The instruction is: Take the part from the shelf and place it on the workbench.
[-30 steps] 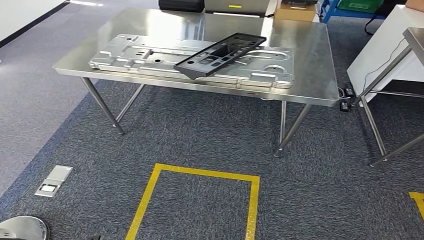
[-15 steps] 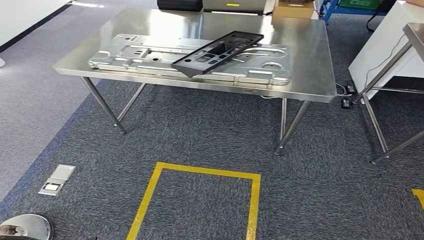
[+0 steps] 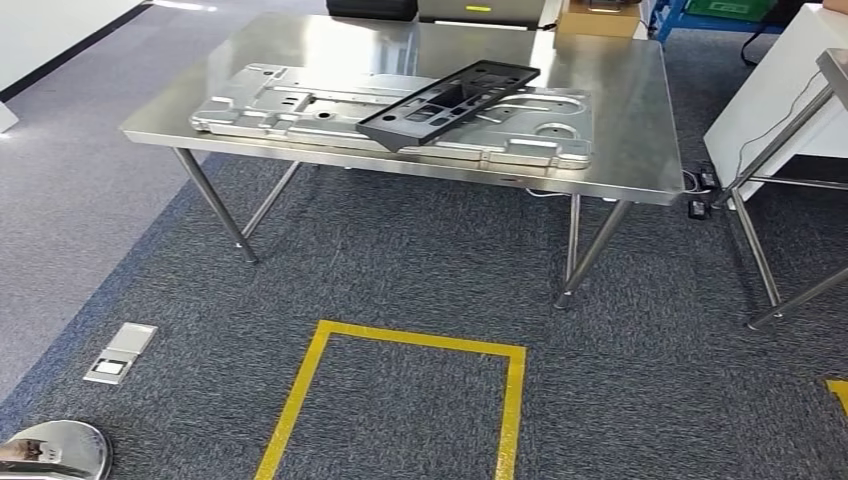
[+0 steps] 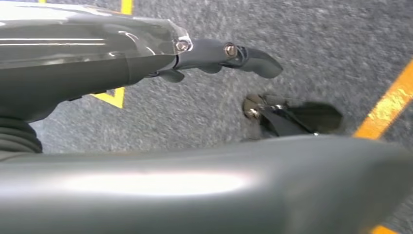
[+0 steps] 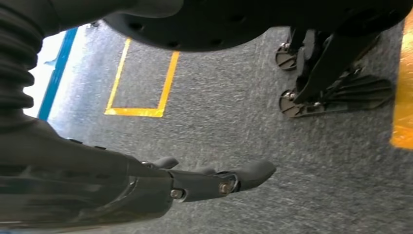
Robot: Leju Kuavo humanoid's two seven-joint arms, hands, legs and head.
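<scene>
One black part was seen from the head view lying tilted across a silver plate on the steel workbench. At each wrist, the left hand and right hand were seen with fingers extended over carpet, holding nothing.

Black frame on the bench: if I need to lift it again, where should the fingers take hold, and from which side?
Probably the raised far end of the black frame: it lies tilted across the silver plate, leaving room beneath that edge. Come from the workbench right side and grip a rail beside an opening.
</scene>
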